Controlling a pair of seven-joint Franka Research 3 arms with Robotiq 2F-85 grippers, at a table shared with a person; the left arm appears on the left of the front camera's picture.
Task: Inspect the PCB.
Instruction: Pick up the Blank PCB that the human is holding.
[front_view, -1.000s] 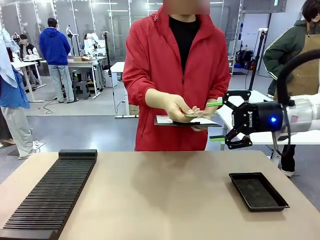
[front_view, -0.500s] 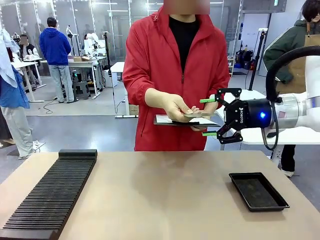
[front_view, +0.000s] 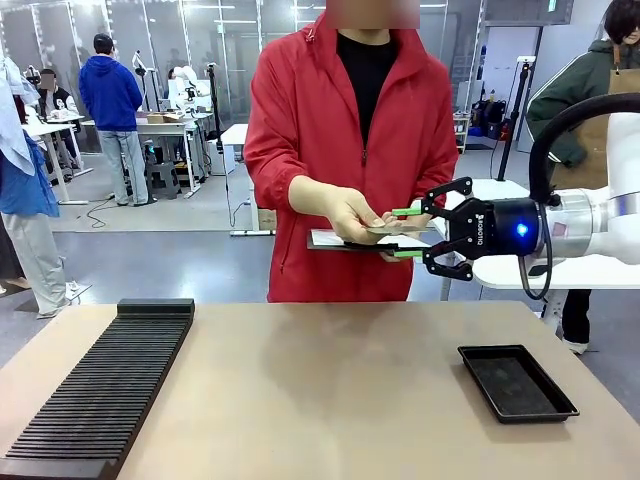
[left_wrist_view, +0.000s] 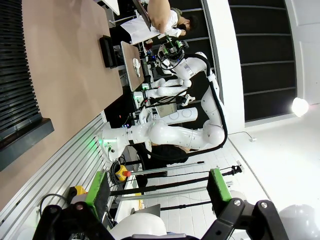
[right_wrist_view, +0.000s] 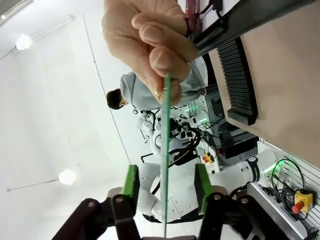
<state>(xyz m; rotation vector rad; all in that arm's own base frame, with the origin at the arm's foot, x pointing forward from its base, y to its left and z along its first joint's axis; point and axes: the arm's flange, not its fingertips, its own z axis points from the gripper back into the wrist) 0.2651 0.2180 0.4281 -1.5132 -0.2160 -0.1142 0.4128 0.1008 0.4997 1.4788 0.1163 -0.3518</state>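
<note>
On the near part of the desk (front_view: 320, 400), a black slotted rack (front_view: 100, 385) is seen at the left and a shallow black tray (front_view: 516, 382) at the right. The left tool (left_wrist_view: 157, 189) is held wide, with nothing between its green pads (left_wrist_view: 97, 192). Past the desk's far edge, the green circuit board (front_view: 395, 229) is held flat by one end in a person's hand (front_view: 350, 212), just above a clipboard (front_view: 335, 240). The right tool (front_view: 405, 232) is set around the board's free end, one pad above and one below. In the right wrist view the board is seen edge-on between that tool's pads (right_wrist_view: 131, 182), with a gap left on each side. The tool is partly narrowed and nothing is gripped by it. A red jacket (front_view: 300, 110) is worn by the person.
</note>
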